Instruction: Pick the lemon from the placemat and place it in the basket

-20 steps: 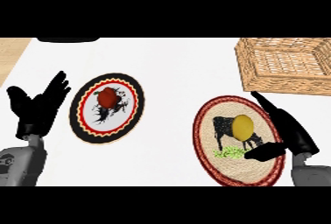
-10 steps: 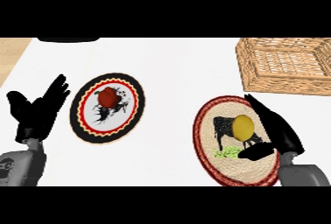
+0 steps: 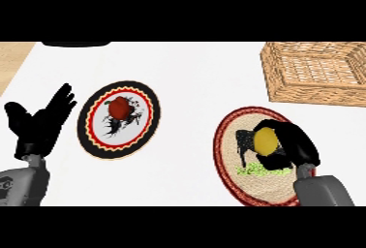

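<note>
Right now the right robot hand (image 3: 297,145) is reaching in from the lower right edge of the head view and is curling over the lemon (image 3: 266,139). Its fingers are arching round the fruit's top and right side while the thumb is sitting below it, so the yellow skin is showing only through the gap on the left. The lemon is lying over the middle of the round woven placemat (image 3: 265,186), which has a dark red rim. It is overlapping a black printed figure, with a small green patch (image 3: 254,169) just below. Whether the fruit is touching the mat or is raised off it, I cannot tell.

The basket (image 3: 314,94) is standing at the upper right of the white bench (image 3: 193,87), just apart from the placemat and up beyond it. Its wicker walls are showing, and nothing is visible inside.

To the left a plate (image 3: 118,141) with a black, red and yellow zigzag border is lying flat, carrying a red round item (image 3: 118,107) near its upper part. The left robot hand (image 3: 39,126) is resting near the left edge, fingers spread and pointing up, beside the plate without touching it.
</note>
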You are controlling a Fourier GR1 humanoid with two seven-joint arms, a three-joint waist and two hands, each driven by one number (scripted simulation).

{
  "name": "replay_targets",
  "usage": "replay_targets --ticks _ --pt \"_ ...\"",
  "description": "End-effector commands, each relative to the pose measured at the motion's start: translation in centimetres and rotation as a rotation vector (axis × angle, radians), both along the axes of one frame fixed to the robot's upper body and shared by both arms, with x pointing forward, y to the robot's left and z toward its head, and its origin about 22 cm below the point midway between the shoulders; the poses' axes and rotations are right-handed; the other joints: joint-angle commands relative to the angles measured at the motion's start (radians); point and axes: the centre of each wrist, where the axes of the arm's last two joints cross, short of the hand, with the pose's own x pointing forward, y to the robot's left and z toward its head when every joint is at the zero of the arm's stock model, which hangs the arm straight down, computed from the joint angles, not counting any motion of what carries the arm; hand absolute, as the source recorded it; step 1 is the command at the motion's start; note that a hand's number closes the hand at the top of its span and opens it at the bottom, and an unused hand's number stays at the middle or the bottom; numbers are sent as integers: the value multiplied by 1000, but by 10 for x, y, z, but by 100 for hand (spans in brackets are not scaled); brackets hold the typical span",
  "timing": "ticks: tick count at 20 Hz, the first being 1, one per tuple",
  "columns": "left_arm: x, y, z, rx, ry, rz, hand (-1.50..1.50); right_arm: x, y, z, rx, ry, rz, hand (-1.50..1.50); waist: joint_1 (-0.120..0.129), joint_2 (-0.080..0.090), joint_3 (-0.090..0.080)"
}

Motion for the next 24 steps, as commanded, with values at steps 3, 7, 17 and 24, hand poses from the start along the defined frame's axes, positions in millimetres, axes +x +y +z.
replay_targets --ticks 3,7,17,24 --pt "14 13 9 -2 -23 23 0 20 -12 -12 -20 12 28 150 1 4 3" --pt "3 -8 8 1 -15 -5 0 -38 39 -25 -6 13 194 150 -5 -1 3" --pt "-3 -7 15 -1 6 23 0 -135 99 3 65 23 453 150 -7 0 3" --pt "-10 -6 -3 0 6 21 0 -158 91 53 550 -205 433 150 -23 -2 4"
